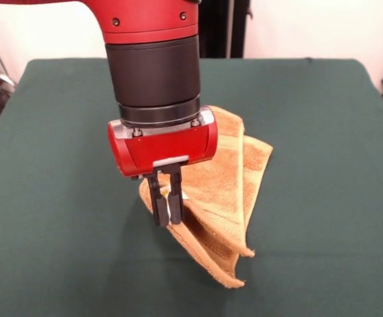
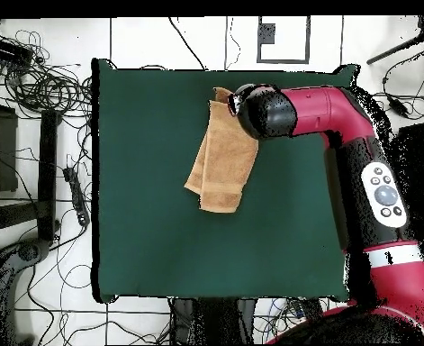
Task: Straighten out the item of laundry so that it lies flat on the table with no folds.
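Your towel (image 1: 226, 198), orange-tan terry, lies on the green table (image 1: 59, 198) folded over on itself in several layers, not flat. In the front view you see it as a long bunched shape: a wide upper part behind the arm's red wrist, two overlapping flaps spreading to the picture's right, and a narrow lower end tapering to a point close to the table's near edge. One flap edge stands up off the cloth as a ridge running down toward that point. Your gripper (image 1: 164, 206) hangs from the red and black arm (image 1: 153, 66) with its two dark fingers (image 1: 159, 201) pointing down at a slant and drawn close together on the towel's left edge, where a small pale patch shows just beside them; they appear clenched on a fold of the fabric there. From overhead, your towel (image 2: 222, 162) reads as a slanted strip in the upper middle of the table (image 2: 143, 225), well apart from the left and bottom edges, its top end near the table's upper edge and tucked under the arm's head (image 2: 265, 110). A paler woven band crosses its lower end. Beyond the table's left side you have tangled cables (image 2: 35, 81) on the floor.
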